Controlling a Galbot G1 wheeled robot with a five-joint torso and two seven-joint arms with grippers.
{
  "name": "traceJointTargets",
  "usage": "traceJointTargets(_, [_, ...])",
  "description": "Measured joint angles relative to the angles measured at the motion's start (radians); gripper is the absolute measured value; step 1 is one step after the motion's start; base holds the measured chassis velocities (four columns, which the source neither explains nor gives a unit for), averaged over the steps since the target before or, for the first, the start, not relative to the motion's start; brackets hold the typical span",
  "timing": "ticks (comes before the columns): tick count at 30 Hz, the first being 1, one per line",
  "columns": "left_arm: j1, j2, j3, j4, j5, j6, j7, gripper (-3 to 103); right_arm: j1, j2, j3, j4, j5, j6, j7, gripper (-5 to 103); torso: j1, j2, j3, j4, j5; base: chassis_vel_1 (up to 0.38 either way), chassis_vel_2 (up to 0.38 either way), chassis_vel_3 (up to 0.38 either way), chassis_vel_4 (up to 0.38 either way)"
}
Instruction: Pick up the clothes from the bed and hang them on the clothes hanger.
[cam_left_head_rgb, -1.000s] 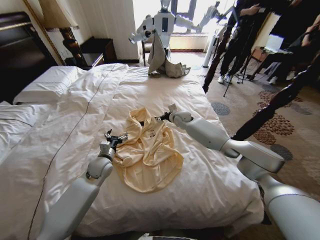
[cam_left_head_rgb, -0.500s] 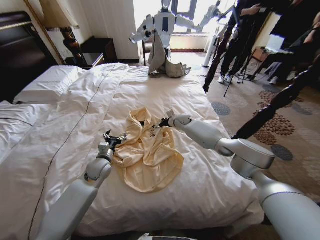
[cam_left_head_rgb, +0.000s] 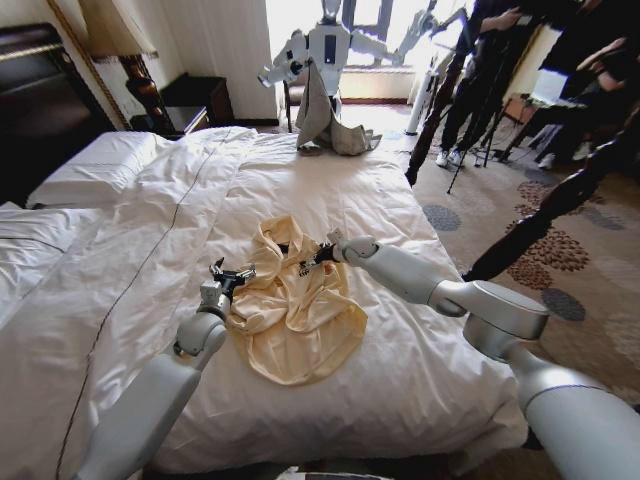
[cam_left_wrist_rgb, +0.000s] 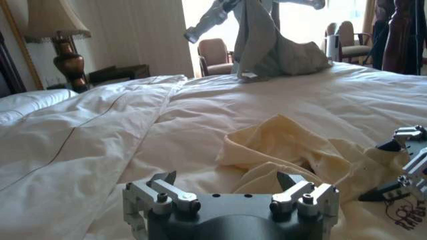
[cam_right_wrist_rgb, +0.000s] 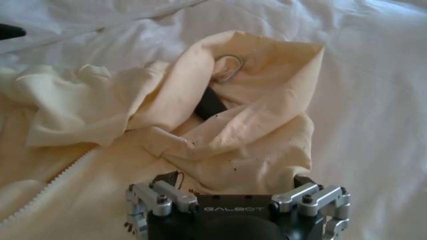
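Note:
The clothes (cam_left_head_rgb: 296, 305), a wrinkly pale-yellow garment, lie crumpled in the middle of the bed (cam_left_head_rgb: 400, 190). My left gripper (cam_left_head_rgb: 232, 272) rests at the garment's left edge, its fingers open and holding nothing (cam_left_wrist_rgb: 227, 182). My right gripper (cam_left_head_rgb: 314, 256) hovers low over the collar area, open, with the yellow cloth just beyond its fingers (cam_right_wrist_rgb: 233, 182). In a fold near the collar a short black piece of the clothes hanger (cam_right_wrist_rgb: 208, 104) shows with a metal hook (cam_right_wrist_rgb: 230, 66); the rest is hidden under cloth. The clothes (cam_left_wrist_rgb: 287, 145) and the right gripper (cam_left_wrist_rgb: 400, 170) also appear in the left wrist view.
Another white robot (cam_left_head_rgb: 325, 45) stands at the bed's far end holding a grey garment (cam_left_head_rgb: 325, 120). People and black tripods (cam_left_head_rgb: 470, 110) crowd the carpet on the right. Pillows (cam_left_head_rgb: 95, 165), a lamp (cam_left_head_rgb: 130, 50) and a nightstand (cam_left_head_rgb: 195, 100) are on the left.
My right gripper has moved left and slightly nearer, from the garment's right edge to over its collar area. The left gripper has stayed almost still.

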Motion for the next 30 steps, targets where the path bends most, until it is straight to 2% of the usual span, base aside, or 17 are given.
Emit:
traceJointTargets(4, [-0.001,0.001,0.000,0.003,-0.001,-0.001,0.000,100,0.016,-0.011,-0.057,0.033,0.014,-0.003,-0.019,95,0.000,0.000,0.000,-0.0001,0.0000,0.000,0.000,0.000,0.000])
traceJointTargets(5, [-0.001,0.003,-0.001,0.003,-0.002,-0.002,0.000,100,0.022,-0.016,-0.082,0.040,0.013,-0.004,-0.042,90,0.000,0.000,0.000,-0.0003,0.0001,0.000,0.000,0.000,0.000])
traceJointTargets(9, [-0.003,0.006,-0.004,0.003,-0.005,-0.002,0.001,100,0.025,-0.004,-0.093,0.021,0.007,-0.003,-0.055,88,0.000,0.000,0.000,-0.0005,0.0002,0.000,0.000,0.000,0.000])
traceJointTargets(15, [-0.003,0.009,-0.007,0.004,-0.006,-0.009,0.001,100,0.033,0.029,-0.093,-0.029,-0.002,-0.008,-0.061,89,0.000,0.000,0.000,0.0001,0.0000,0.000,0.000,0.000,0.000])
traceJointTargets(17, [-0.001,0.008,-0.007,0.005,-0.006,-0.013,0.001,100,0.034,0.040,-0.092,-0.059,-0.029,-0.008,-0.078,93,0.000,0.000,0.000,0.0001,0.0001,0.000,0.000,0.000,0.000])
traceJointTargets(18, [0.000,0.007,-0.007,0.005,-0.006,-0.015,0.001,100,0.029,0.045,-0.086,-0.075,-0.049,-0.003,-0.083,100,0.000,0.000,0.000,-0.0001,0.0000,0.000,0.000,0.000,0.000])
traceJointTargets(20, [0.000,0.006,-0.006,0.004,-0.006,-0.015,0.000,100,0.025,0.047,-0.083,-0.079,-0.054,0.001,-0.083,100,0.000,0.000,0.000,-0.0002,0.0001,0.000,0.000,0.000,0.000])
traceJointTargets(22, [-0.001,0.007,-0.005,0.003,-0.006,-0.015,0.000,100,0.012,0.043,-0.073,-0.071,-0.057,0.009,-0.069,93,0.000,0.000,0.000,-0.0003,0.0001,0.000,0.000,0.000,0.000])
traceJointTargets(23, [-0.001,0.007,-0.005,0.003,-0.006,-0.015,0.000,100,0.012,0.043,-0.073,-0.071,-0.057,0.009,-0.069,93,0.000,0.000,0.000,-0.0003,0.0001,0.000,0.000,0.000,0.000])
traceJointTargets(27, [-0.003,0.012,-0.003,-0.001,-0.006,-0.015,0.000,100,-0.004,0.040,-0.069,-0.057,-0.058,0.039,-0.034,71,0.000,0.000,0.000,-0.0005,0.0001,0.000,0.000,0.000,0.000])
traceJointTargets(29, [-0.002,0.013,-0.003,-0.002,-0.006,-0.015,0.000,100,-0.006,0.041,-0.069,-0.056,-0.058,0.046,-0.027,71,0.000,0.000,0.000,-0.0006,0.0000,0.000,0.000,0.000,0.000])
traceJointTargets(30, [-0.002,0.013,-0.003,-0.003,-0.006,-0.015,-0.001,100,-0.008,0.043,-0.069,-0.056,-0.058,0.051,-0.021,65,0.000,0.000,0.000,-0.0006,0.0001,0.000,0.000,0.000,0.000])
